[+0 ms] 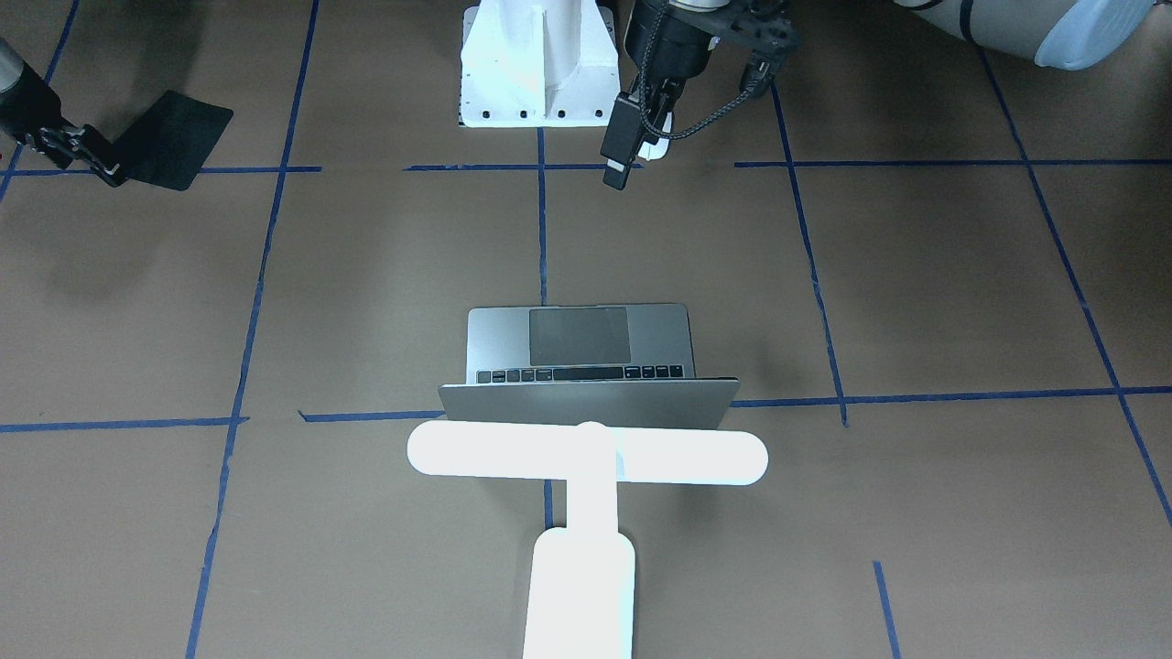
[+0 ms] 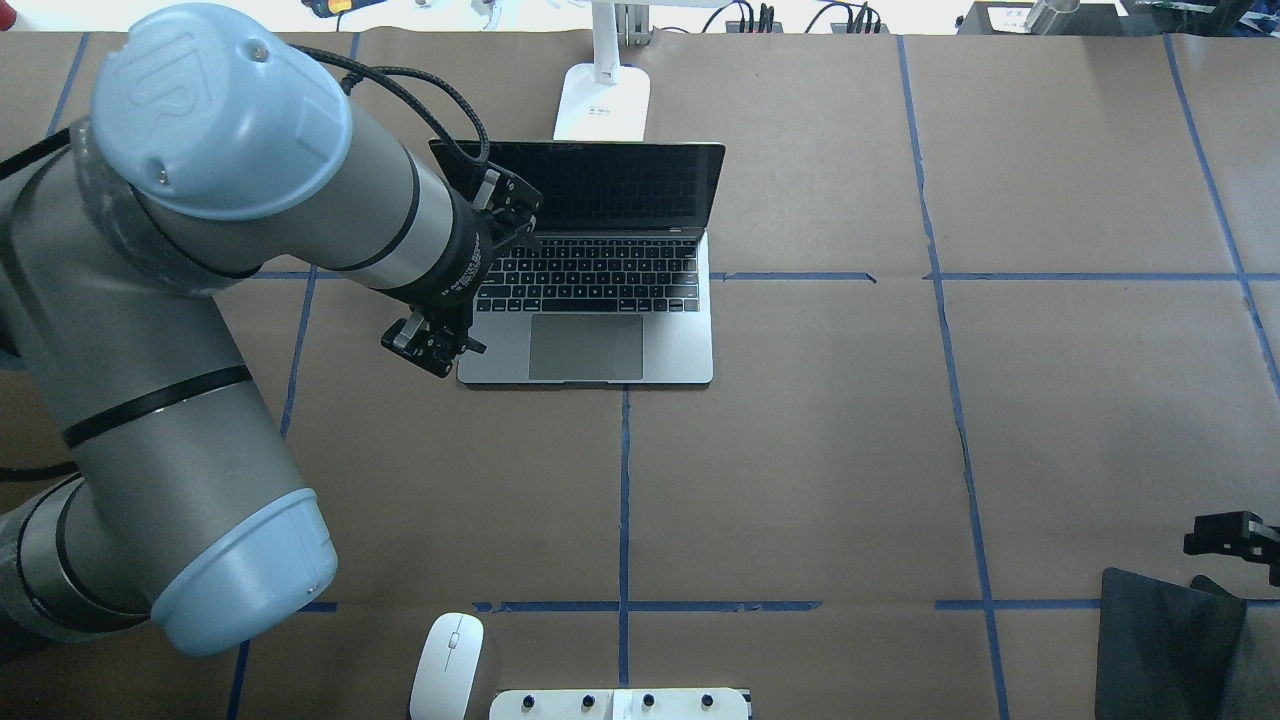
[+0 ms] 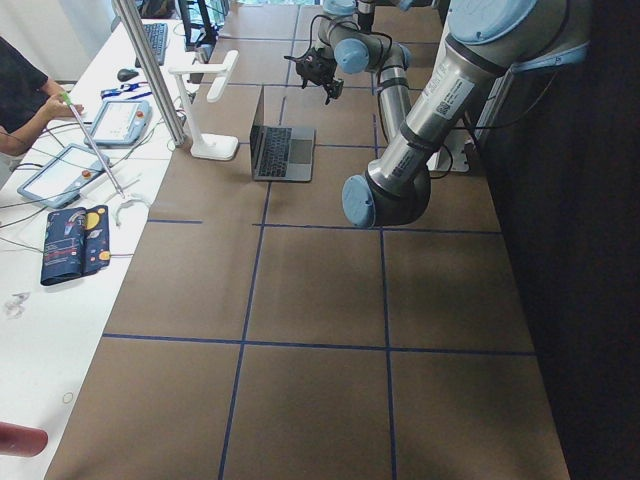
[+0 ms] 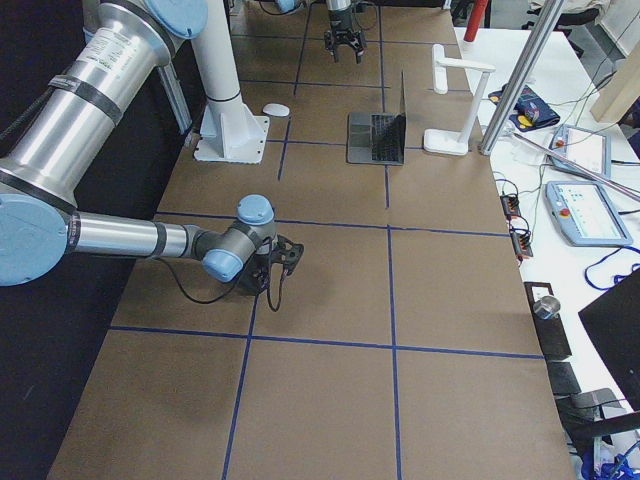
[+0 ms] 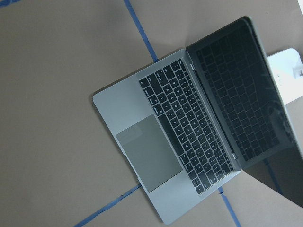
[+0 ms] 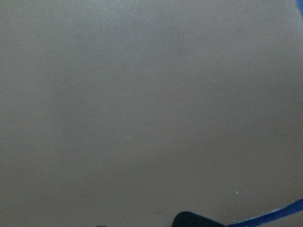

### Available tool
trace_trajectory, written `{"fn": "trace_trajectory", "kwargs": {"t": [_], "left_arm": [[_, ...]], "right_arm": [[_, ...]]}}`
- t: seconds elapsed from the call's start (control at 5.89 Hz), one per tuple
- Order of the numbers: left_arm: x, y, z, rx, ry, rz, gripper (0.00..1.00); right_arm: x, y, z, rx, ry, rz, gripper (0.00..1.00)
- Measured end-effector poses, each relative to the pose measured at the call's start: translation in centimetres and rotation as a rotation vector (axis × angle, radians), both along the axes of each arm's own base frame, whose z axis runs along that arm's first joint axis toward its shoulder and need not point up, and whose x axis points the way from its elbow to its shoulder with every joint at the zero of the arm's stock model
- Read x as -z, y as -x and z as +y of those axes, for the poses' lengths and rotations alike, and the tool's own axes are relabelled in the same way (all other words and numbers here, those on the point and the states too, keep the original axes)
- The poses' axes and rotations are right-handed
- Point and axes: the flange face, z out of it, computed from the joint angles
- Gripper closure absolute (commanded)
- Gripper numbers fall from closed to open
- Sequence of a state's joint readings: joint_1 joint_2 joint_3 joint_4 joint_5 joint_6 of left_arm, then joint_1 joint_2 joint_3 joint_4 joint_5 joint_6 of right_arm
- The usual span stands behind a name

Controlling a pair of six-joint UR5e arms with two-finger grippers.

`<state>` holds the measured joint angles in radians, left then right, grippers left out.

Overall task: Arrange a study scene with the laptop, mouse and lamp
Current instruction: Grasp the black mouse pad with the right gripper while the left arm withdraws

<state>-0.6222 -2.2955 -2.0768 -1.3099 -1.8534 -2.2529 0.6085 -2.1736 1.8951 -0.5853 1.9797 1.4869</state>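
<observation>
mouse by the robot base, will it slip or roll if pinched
The glossy white oval mouse looks smooth and rounded, so it may slip. It lies low and flat, so it would likely slide rather than roll.

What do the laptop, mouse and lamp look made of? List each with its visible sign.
The laptop: likely aluminium, matte silver-grey with a soft even sheen; its keys look black plastic, the screen glossy glass, mirroring the keys. The mouse: probably glossy white plastic, smooth and seamless but for a dark centre line. The lamp: white, plastic or painted metal; overexposure hides its finish.
</observation>
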Motion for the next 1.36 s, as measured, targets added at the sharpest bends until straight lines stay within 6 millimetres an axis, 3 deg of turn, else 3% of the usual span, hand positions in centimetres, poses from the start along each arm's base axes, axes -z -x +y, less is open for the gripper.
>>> {"fn": "trace_trajectory", "kwargs": {"t": [0.34, 0.51, 0.85, 1.02, 1.19, 1.36], "left_arm": [[0.0, -0.2, 0.1, -0.004, 0.0, -0.002, 0.0], [0.0, -0.2, 0.2, -0.005, -0.001, -0.001, 0.0], [0.2, -0.2, 0.3, -0.007, -0.004, 0.003, 0.0], [0.2, -0.3, 0.4, -0.008, -0.004, 0.003, 0.0], [0.2, -0.3, 0.4, -0.009, -0.004, 0.003, 0.0], [0.1, -0.3, 0.5, -0.009, -0.004, 0.003, 0.0]], "right_arm": [[-5.5, -2.0, 2.4, -0.007, 0.006, -0.061, 0.06], [-6.9, -2.6, 3.1, -0.011, 0.009, -0.086, 0.08], [-6.6, -1.4, 3.4, -0.015, 0.039, -0.12, 0.11], [-5.8, -0.3, 3.6, -0.004, 0.053, -0.136, 0.31], [-5.2, 0.3, 3.7, -0.002, 0.063, -0.148, 0.66], [-5.0, 0.5, 3.8, -0.005, 0.072, -0.151, 0.94]]}}
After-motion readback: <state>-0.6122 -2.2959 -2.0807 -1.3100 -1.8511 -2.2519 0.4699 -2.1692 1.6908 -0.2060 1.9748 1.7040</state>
